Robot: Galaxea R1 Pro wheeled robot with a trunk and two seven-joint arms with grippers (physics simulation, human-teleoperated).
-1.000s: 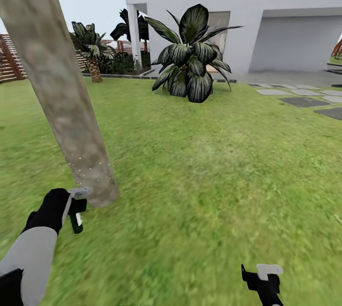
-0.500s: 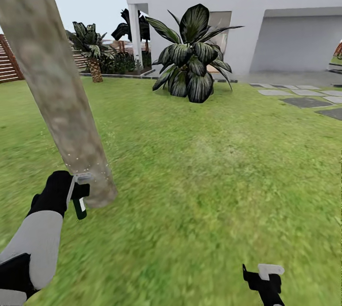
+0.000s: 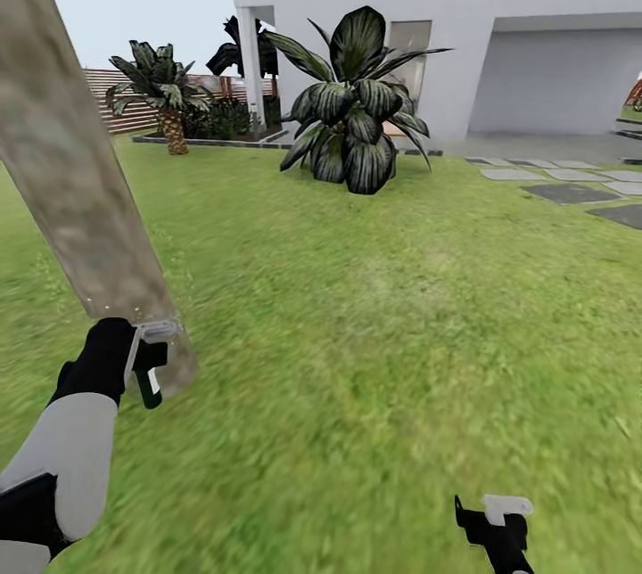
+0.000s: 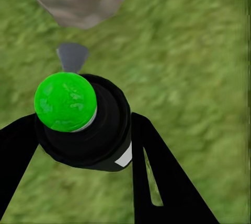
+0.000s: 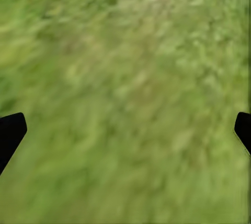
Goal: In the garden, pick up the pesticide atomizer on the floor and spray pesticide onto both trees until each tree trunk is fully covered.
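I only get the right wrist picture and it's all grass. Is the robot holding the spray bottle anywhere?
Observer: Yes. In the head view the left gripper is shut on the pesticide atomizer, low at the robot's left.
Operator: Is it near a tree?
Observer: Very near. The grey spray head sits right in front of the base of the tree trunk, which leans across the head view's left side.
Operator: What does the bottle look like close up?
Observer: In the left wrist view you look down its dark body, with a bright green round end facing the camera.
Operator: And my hand?
Observer: The right gripper hangs open over the lawn, holding nothing.
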